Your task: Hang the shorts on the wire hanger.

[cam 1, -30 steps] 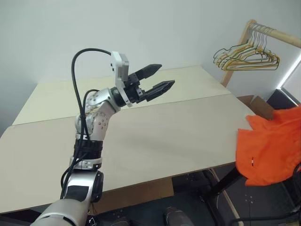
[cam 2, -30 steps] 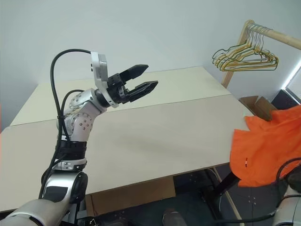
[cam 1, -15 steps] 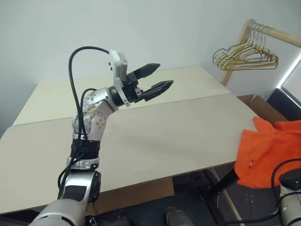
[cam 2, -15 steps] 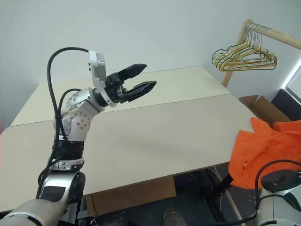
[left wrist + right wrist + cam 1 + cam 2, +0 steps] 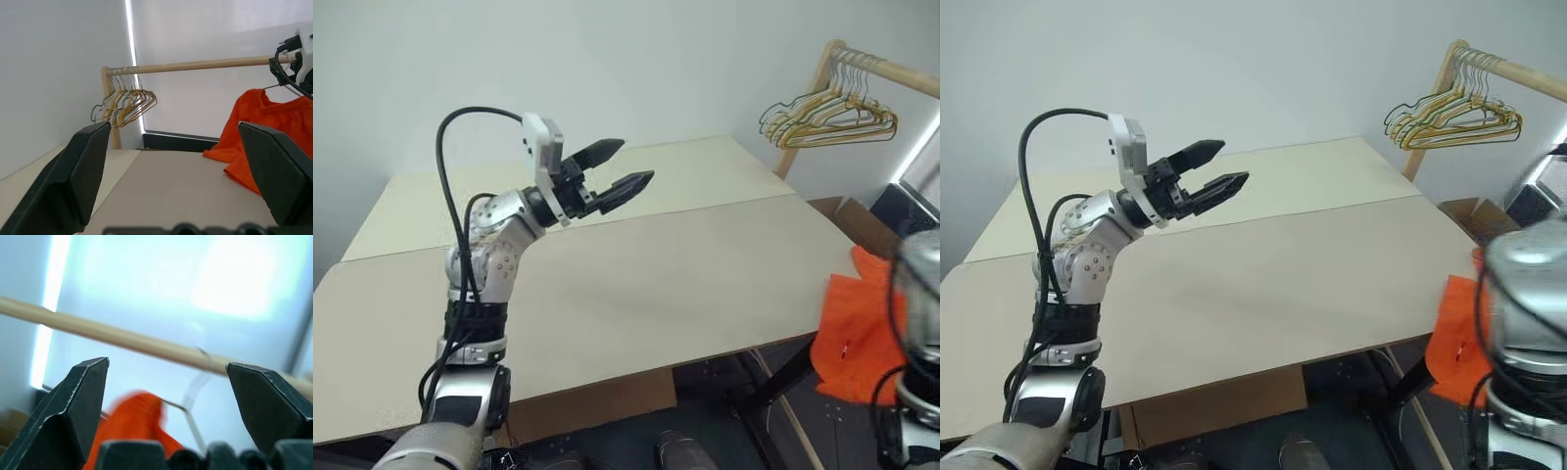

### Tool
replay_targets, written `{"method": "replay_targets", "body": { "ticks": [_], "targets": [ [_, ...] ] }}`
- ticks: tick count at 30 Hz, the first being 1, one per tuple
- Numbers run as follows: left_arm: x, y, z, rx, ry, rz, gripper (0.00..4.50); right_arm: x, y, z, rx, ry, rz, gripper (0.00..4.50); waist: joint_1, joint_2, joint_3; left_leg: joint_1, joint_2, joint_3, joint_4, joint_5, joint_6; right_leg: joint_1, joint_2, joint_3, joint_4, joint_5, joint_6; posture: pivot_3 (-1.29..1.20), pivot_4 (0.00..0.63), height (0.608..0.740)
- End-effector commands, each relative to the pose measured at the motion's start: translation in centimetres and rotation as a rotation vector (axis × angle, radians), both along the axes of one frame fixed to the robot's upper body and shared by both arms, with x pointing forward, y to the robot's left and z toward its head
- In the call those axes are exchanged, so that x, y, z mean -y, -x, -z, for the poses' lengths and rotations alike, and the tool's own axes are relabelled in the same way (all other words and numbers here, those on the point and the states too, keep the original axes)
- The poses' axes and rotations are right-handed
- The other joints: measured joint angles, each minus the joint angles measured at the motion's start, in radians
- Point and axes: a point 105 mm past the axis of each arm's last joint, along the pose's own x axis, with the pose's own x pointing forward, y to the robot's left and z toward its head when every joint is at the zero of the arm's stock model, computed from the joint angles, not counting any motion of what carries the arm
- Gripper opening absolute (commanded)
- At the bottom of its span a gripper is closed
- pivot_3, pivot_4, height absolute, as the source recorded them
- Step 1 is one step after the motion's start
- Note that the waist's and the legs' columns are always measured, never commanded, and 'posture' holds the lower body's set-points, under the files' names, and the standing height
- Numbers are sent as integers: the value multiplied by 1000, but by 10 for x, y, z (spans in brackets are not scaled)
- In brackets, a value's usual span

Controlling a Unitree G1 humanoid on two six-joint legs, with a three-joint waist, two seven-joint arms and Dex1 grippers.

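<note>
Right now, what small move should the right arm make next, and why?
Probably draw the right gripper straight back. Its jaws stand open with nothing between them, and the bright orange fabric shorts hang below the long wooden rail from a thin wire hanger, seemingly hung already.

Soft, even daylight fills the room, and the table (image 5: 636, 264) shows no hard shadows. A bright strip of window (image 5: 128, 49) glares in the left wrist view. The right wrist view is washed out by backlight and smeared; the shorts (image 5: 132, 423) there blur, probably from motion. The right arm (image 5: 1523, 304) looms unfocused.
</note>
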Motion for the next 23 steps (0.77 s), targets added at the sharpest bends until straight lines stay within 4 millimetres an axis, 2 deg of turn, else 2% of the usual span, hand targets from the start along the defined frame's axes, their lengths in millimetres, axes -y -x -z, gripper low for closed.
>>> {"method": "replay_targets", "body": {
  "ticks": [1,3,5,8,10,17,23],
  "targets": [
    [-10,7,-4,88,-33,-97,4500,-43,-28,4,-3,45,-382,4432,22,-3,1,0,0,0,0,0,0,0,0,0,0,0,0,130,0,740],
    [-13,11,4,89,-69,-106,4500,-59,-41,23,-86,-24,-610,4432,45,-6,3,-1,0,0,0,0,0,0,0,-2,0,0,0,177,0,740],
    [-15,18,14,64,-121,-91,4500,-75,-43,42,-198,-70,-837,4432,79,-9,4,-2,0,-1,0,0,0,-1,0,-3,-1,0,0,210,0,740],
    [-24,25,25,50,-211,-73,4500,-97,-32,56,-301,-67,-1153,4432,127,-12,5,-4,0,-3,0,-1,1,-1,-2,-8,-2,0,0,244,0,740],
    [-29,27,30,40,-250,-78,4500,-103,-28,63,-381,-68,-1263,4432,152,-12,6,-6,-1,-3,0,-1,1,-2,-4,-10,-2,0,-1,264,0,740],
    [-41,26,36,33,-312,-112,4500,-124,-26,81,-542,22,-1444,4432,205,-19,7,-5,-1,-3,1,-1,1,-1,-5,-12,-2,-3,-4,293,0,740],
    [-45,27,41,25,-343,-113,4500,-128,-25,85,-585,46,-1474,4432,229,-19,7,-6,-1,-3,1,-1,1,-2,-5,-13,-2,-3,-4,293,0,740]
  ]
}}
